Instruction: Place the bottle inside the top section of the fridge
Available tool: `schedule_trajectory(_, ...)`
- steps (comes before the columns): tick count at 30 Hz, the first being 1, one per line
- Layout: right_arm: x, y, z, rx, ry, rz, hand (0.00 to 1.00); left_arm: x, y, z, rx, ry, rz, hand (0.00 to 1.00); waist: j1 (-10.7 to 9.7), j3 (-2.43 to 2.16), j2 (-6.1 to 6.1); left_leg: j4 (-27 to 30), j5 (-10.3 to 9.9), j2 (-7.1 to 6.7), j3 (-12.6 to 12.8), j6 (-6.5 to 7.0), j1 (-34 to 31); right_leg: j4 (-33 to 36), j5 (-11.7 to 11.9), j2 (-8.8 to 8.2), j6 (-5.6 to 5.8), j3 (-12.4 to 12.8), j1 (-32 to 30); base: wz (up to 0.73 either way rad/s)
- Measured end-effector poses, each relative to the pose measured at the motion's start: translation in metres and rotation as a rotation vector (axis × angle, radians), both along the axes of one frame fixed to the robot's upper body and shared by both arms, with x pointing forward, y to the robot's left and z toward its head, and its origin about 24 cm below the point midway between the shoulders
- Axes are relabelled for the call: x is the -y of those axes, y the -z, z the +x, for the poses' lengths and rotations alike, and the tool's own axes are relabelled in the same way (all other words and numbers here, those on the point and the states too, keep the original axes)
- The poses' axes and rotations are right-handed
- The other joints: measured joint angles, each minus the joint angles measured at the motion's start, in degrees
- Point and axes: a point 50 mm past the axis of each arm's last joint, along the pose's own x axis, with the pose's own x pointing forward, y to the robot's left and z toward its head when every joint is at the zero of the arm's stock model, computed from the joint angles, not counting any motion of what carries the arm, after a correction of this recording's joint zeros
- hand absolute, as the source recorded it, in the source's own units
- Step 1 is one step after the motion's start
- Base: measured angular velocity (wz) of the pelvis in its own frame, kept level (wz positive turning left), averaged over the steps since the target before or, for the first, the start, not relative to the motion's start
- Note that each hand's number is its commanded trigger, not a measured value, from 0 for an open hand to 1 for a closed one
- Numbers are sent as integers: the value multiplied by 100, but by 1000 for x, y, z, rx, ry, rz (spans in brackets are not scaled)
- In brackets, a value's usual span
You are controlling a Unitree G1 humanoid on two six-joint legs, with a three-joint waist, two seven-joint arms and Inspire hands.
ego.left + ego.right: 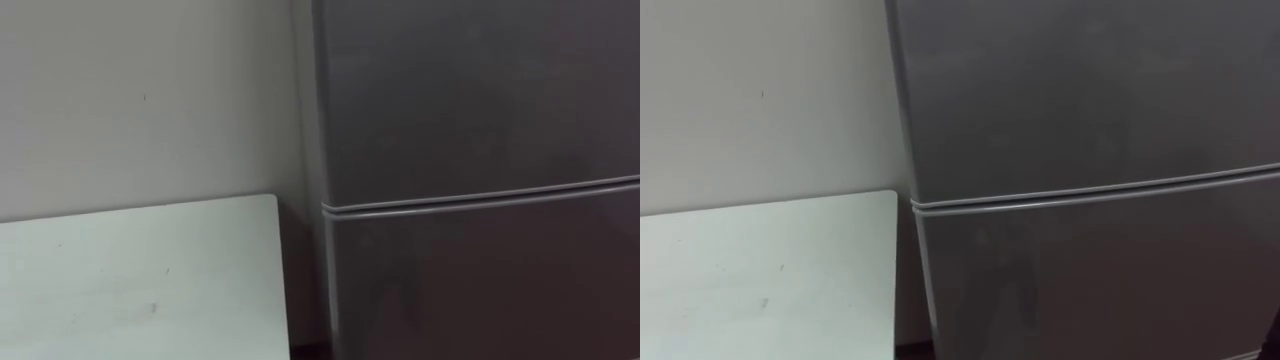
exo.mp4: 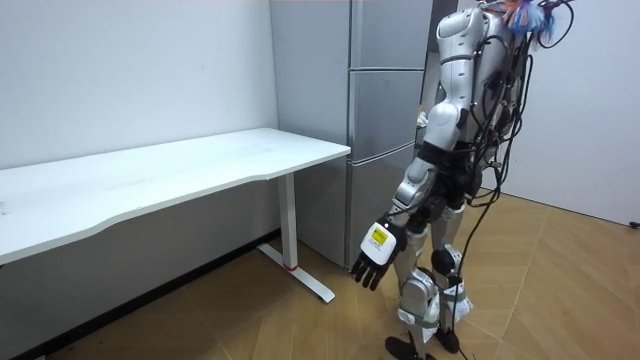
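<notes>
Your robot stands upright on the wooden floor, close in front of the fridge and facing it. All three fridge doors are closed: the upper door sits shut above the middle and lower doors, with a pale seam running between them straight ahead of the robot's head. To the left of the fridge you have the white table, its near corner just beside the fridge's side and its long edge against the pale wall.

The left hand hangs low at the robot's side, in front of the lower door and apart from it. Its fingers are loose and spread, pointing down, and they hold nothing. Where the bottle is, you cannot tell from these views.
</notes>
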Motion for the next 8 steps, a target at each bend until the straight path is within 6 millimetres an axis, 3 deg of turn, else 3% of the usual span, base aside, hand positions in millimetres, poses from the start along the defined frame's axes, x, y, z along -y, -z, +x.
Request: schedule_trajectory(8,-1,0,0,4,-12,19,0,0,0,0,-1,6,1,0,0,2,-14,-2,0,0,-19,0,15,3,0,3,0,11,6,0)
